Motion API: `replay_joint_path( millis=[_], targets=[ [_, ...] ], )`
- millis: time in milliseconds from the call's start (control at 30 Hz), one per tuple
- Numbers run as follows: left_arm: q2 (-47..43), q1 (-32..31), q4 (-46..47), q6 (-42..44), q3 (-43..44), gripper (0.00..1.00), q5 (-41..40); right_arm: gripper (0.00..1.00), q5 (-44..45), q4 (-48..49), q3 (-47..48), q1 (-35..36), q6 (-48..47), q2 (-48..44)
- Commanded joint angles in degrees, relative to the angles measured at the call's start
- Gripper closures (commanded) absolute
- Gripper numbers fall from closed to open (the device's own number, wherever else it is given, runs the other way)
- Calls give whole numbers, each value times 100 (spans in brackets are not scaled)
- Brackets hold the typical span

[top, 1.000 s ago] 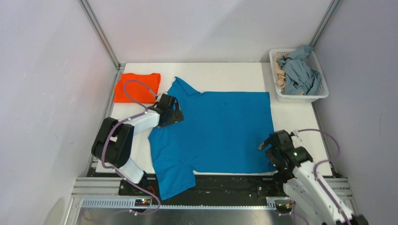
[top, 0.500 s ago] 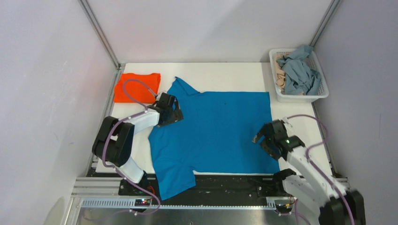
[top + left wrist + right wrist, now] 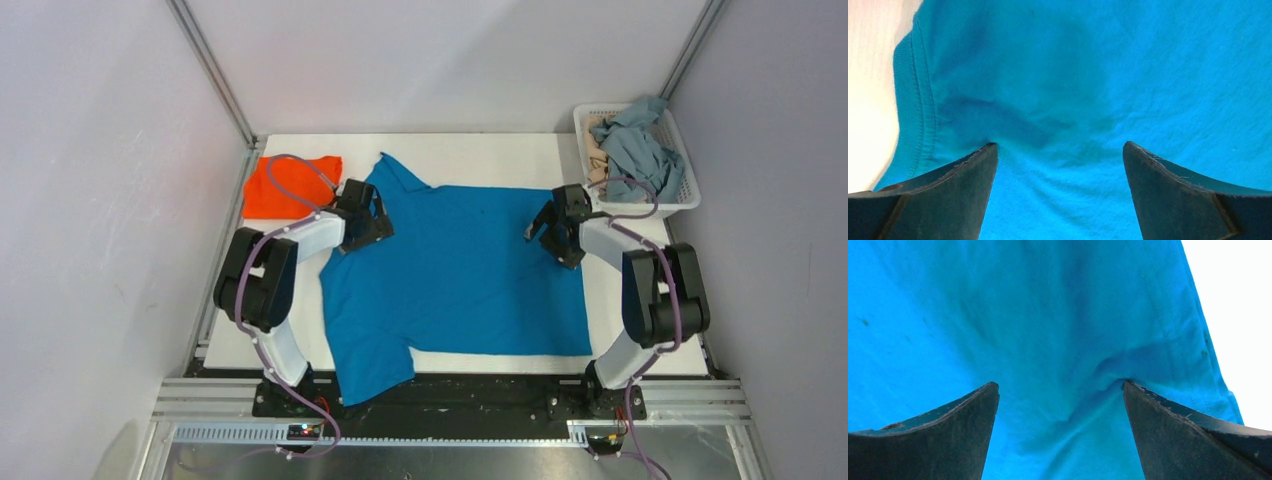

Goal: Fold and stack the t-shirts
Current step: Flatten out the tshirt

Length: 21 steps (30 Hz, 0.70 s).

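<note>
Left fingers (image 3: 948, 200) and right fingers (image 3: 938, 440) wide apart, empty, tips on blue t-shirt (image 3: 470, 270).

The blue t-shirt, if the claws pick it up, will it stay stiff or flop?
Probably floppy: the blue t-shirt lies flat and puckers under the open left claw. Likely light: it also bunches at the right claw. It should drape, not roll.

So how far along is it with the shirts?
One orange shirt lies folded far left. The blue shirt is spread flat, with the open left tool and right tool pressing on it. It needs folding and stacking; more clothes wait in the basket.
</note>
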Motion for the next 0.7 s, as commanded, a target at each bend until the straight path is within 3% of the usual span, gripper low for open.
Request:
replay_joint_path(
  millis=[0, 300, 433, 533, 667],
  targets=[
    [418, 92, -191, -137, 381, 0, 301, 1, -468, 298, 692, -315, -212, 849],
    [1264, 341, -578, -56, 1816, 0, 221, 2, -593, 176, 2256, -746, -324, 2005],
    [1445, 385, -704, -12, 2195, 0, 252, 2, -521, -84, 2554, -762, -464, 2048],
    [1004, 323, -720, 82, 2050, 0, 330, 2, -390, -371, 2466, -538, -635, 1742],
    [13, -62, -755, 213, 1394, 0, -184, 1, 95, -701, 1995, -111, -724, 737]
  ],
)
